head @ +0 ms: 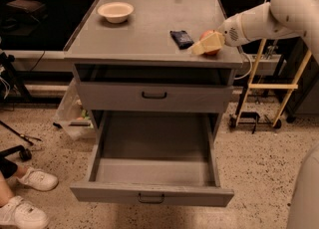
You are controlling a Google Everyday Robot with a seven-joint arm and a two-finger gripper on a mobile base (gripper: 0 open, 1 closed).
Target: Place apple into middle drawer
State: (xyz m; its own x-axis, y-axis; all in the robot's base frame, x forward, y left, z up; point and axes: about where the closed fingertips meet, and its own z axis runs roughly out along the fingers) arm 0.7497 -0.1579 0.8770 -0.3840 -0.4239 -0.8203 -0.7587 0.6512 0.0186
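The apple, red-orange and round, sits on the grey cabinet top near its right front corner. My gripper reaches in from the right at the end of the white arm and lies right against the apple, covering its front and lower part. The middle drawer is pulled far out below, with its dark loop handle on the front and a bare grey inside. It stands well below and to the front left of the apple.
A dark blue packet lies just left of the apple. A cream bowl stands at the back left. The upper grey drawer is shut. A person's white shoes and a plastic bag are left; a yellow-framed cart is right.
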